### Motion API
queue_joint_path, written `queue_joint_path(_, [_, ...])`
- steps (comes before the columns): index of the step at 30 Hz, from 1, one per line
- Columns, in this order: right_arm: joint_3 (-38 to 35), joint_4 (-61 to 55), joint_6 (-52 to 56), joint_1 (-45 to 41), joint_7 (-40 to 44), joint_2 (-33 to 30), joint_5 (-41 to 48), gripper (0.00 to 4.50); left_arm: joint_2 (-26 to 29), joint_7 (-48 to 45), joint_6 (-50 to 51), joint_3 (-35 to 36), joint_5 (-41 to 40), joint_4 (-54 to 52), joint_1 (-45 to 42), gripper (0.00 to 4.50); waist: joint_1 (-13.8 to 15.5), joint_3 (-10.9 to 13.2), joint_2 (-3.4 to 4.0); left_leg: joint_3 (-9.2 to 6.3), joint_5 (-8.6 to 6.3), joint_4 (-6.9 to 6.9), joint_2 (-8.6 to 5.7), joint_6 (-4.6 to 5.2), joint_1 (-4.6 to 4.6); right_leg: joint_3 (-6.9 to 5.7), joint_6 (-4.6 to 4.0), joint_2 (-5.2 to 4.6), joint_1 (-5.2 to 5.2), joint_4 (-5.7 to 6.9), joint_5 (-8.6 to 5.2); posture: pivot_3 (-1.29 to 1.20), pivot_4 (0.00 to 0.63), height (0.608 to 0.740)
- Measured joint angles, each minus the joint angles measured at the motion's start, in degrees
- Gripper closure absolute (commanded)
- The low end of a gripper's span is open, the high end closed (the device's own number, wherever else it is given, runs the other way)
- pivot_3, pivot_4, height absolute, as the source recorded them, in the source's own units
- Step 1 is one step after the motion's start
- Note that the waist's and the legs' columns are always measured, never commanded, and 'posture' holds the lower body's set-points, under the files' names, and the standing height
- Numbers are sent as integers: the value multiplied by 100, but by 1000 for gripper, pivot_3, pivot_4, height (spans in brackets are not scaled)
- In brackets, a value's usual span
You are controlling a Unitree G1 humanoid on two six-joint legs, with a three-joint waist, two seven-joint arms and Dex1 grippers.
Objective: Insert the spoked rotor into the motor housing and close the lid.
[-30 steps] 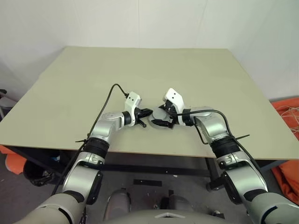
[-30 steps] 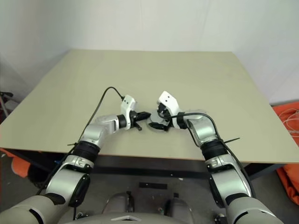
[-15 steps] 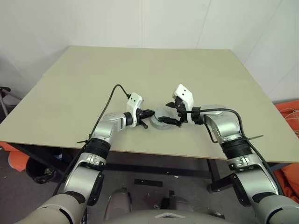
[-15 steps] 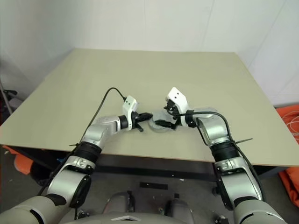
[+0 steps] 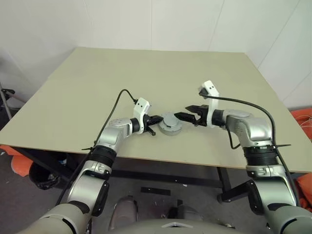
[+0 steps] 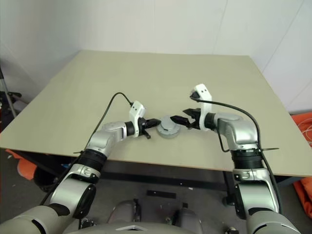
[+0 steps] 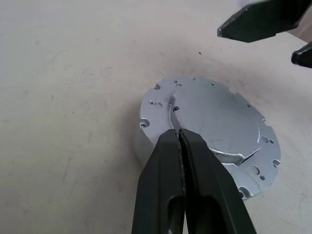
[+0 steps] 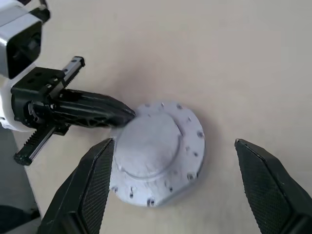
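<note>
Now the motor housing [image 5: 170,124] sits on the counter [image 5: 146,73] near its front edge, directly between the two arms, and its silver lid [image 8: 158,151] already lies flat on top, domed centre upward, so no windings show. From these views the lid looks seated, though whether it is fully pressed home cannot be told.

The left gripper [image 7: 181,141] lies nearly level, its two black fingers pressed together with nothing between them, and their joined tip rests at the lid's rim on the robot's left side; in the left wrist view it overlaps the edge, so it appears to touch or nearly touch.

The right gripper [image 5: 191,117] stands on the opposite side, just beside the housing but clear of it, fingers [image 8: 87,190] spread wide and empty. In the right wrist view the round body lies straight ahead of those fingers and between them, tips short of its wall.

The housing is round, so it offers no long axis; what matters is that the two arms face each other across it along one line. The left is the nearer, already at the rim; the right would need to advance toward the robot's left to bracket the body.
</note>
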Motion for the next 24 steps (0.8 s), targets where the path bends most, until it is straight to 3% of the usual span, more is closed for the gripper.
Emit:
queue_joint_path(11, [-710, 191, 2628, -749, -1116, 442, 428, 21, -56, -27, -34, -18, 3, 24, -2, 4434, 97, -1, 3, 0, 11, -9, -1, -20, 1, 0, 0, 0, -2, 0, 0, 0, 0, 740])
queue_joint_path(24, [-1529, 768, 3182, -773, -2060, 1001, 325, 21, -49, -32, -35, -18, 2, 27, -2, 4434, 98, -2, 6, 0, 18, -18, -1, -33, 3, 1, 2, 0, -6, 2, -1, 0, 0, 740])
